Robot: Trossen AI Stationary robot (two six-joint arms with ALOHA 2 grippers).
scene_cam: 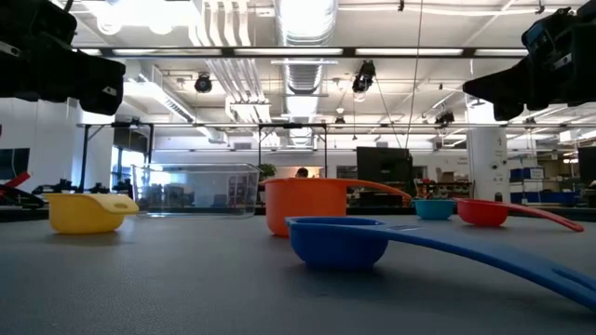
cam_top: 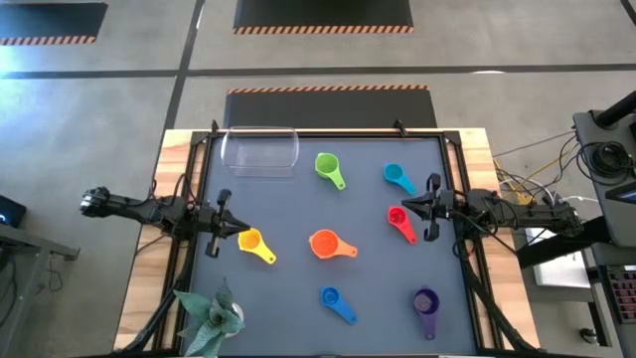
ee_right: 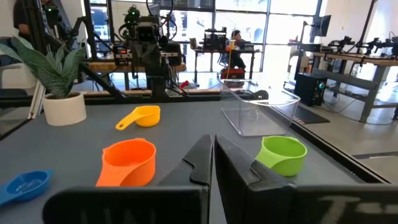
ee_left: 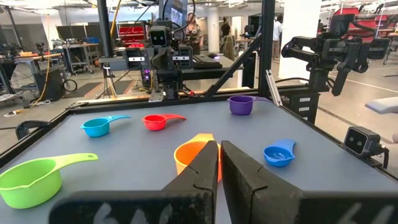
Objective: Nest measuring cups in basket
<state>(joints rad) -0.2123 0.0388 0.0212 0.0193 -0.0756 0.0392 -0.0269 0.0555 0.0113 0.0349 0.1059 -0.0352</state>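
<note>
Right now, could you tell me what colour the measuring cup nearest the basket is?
Green: the green cup sits just beside the clear basket, shown best in the high view.

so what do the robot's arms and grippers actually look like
Both arms are dark, nearly black jointed links with black cables running along them. The left gripper and right gripper each end in two flat, tapered dark fingers with angular, wedge-like tips. No coloured markings show on them.
</note>
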